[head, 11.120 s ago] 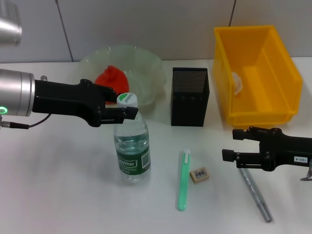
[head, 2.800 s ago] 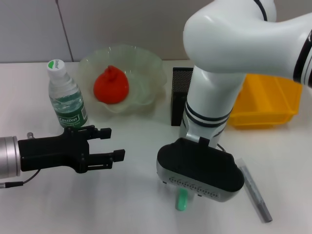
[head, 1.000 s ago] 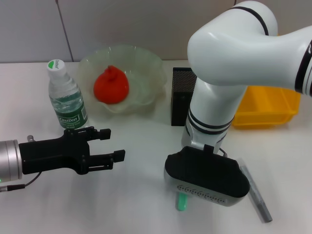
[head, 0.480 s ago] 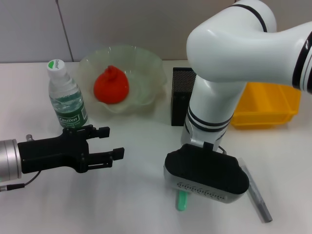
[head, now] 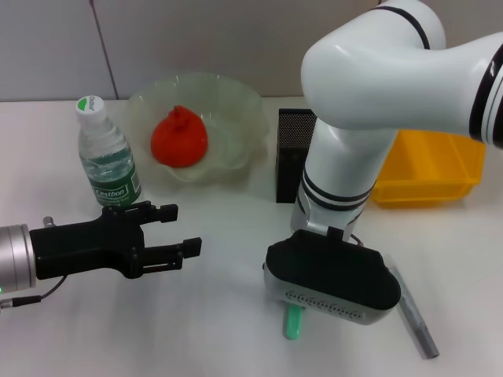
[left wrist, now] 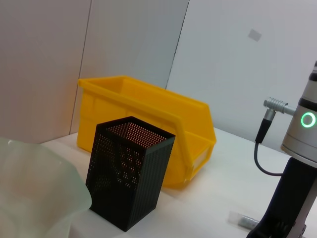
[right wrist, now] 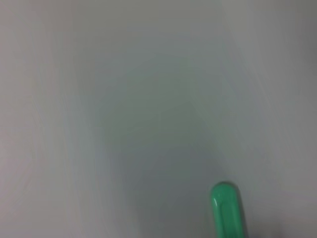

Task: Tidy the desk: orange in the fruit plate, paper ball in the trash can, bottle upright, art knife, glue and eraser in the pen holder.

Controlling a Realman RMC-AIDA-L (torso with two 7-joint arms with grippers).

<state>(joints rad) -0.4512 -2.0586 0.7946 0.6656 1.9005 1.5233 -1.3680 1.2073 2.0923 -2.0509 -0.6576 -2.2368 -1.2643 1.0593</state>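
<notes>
The orange point(head: 179, 138) lies in the pale-green fruit plate point(head: 236, 102). The bottle point(head: 107, 157) stands upright to the plate's left. My left gripper point(head: 182, 229) is open and empty, low over the desk point(head: 220, 314) in front of the bottle. My right arm's wrist housing point(head: 330, 279) hangs low over a slim green pen-shaped item point(head: 293, 323), whose end shows in the right wrist view point(right wrist: 228, 208). A grey metal pen-shaped item point(head: 414, 312) lies beside it. I cannot tell which is knife or glue. Eraser and paper ball are hidden.
The black mesh pen holder point(head: 289, 161) stands behind my right arm and shows whole in the left wrist view point(left wrist: 129, 178). The yellow trash can point(head: 428, 169) sits at the back right, also visible in the left wrist view point(left wrist: 148, 119).
Eleven seconds ago my left gripper held the bottle mid-desk; now the bottle stands at the left and that gripper is empty. My right arm came over the green item and barely moves lately.
</notes>
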